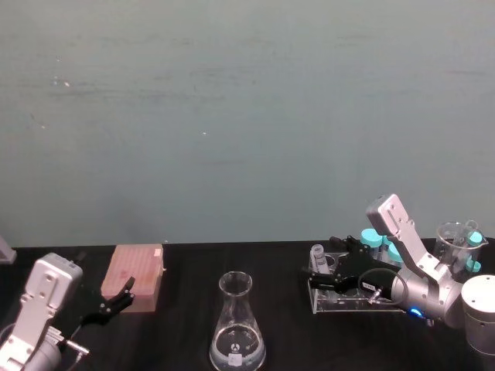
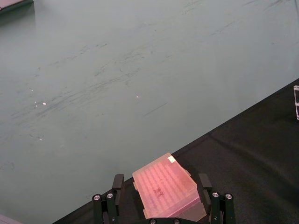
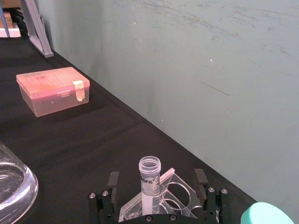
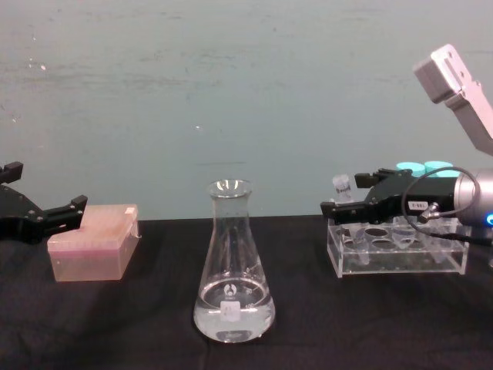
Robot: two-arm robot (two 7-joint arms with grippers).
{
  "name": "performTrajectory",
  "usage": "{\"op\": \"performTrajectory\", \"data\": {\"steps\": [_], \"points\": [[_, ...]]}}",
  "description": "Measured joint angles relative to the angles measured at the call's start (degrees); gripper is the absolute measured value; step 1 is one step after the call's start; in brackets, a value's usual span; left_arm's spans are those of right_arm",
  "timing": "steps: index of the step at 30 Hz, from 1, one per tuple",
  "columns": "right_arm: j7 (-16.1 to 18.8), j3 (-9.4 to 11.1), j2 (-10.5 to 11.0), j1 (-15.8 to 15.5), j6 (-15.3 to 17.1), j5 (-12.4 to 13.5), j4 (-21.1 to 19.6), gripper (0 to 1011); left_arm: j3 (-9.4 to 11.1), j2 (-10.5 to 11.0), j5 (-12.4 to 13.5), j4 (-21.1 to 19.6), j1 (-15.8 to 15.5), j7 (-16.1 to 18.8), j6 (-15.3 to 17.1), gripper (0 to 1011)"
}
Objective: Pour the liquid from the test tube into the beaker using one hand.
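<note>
Black surface (image 1: 186, 309) in front of a grey-green wall (image 1: 247, 116). Beaker (image 1: 237, 328), a clear conical flask, stands upright mid-surface close to the front edge, white label mark low on its side, well apart from both hands. Clear plastic rack (image 4: 397, 258) sits toward the right edge. Test tube (image 3: 149, 179) stands upright in the rack's end hole nearest the beaker, open rim up, no cap. The liquid level inside it can't be made out. Right hand (image 3: 156, 179) is at that end of the rack, released: in the right wrist view its two black fingers (image 3: 112, 179) stand spread on either side of the tube, with a gap on each side and no contact. In the chest view the same hand reaches in from the right and is level with the tube's upper part, above the rack top. Turquoise-capped tubes (image 1: 375, 238) stand at the rack's far side, behind the right hand. Pink box (image 1: 137, 276), lid closed with a tape tab on one side, lies toward the left edge near the back of the surface. Left hand (image 1: 116, 297) hangs just beside the box's front corner, also released: its fingers (image 2: 117, 184) are held apart and grasp nothing, and the left wrist view shows the box between them, farther off.
</note>
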Motion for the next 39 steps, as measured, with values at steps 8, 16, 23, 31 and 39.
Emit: {"op": "performTrajectory", "data": {"steps": [8,16,23,31,39], "points": [[-0.03,-0.05,0.0,0.0,0.08,0.05,0.02,1000,0.0,0.0,0.0,0.0,0.0,0.0,0.0,1000],[-0.03,-0.07,0.0,0.0,0.13,0.1,0.03,994,0.0,0.0,0.0,0.0,0.0,0.0,0.0,1000],[-0.03,-0.07,0.0,0.0,0.17,0.11,0.03,847,0.0,0.0,0.0,0.0,0.0,0.0,0.0,1000],[-0.03,-0.07,0.0,0.0,0.18,0.11,0.03,627,0.0,0.0,0.0,0.0,0.0,0.0,0.0,1000],[-0.03,-0.07,0.0,0.0,0.18,0.11,0.03,365,0.0,0.0,0.0,0.0,0.0,0.0,0.0,1000]]}}
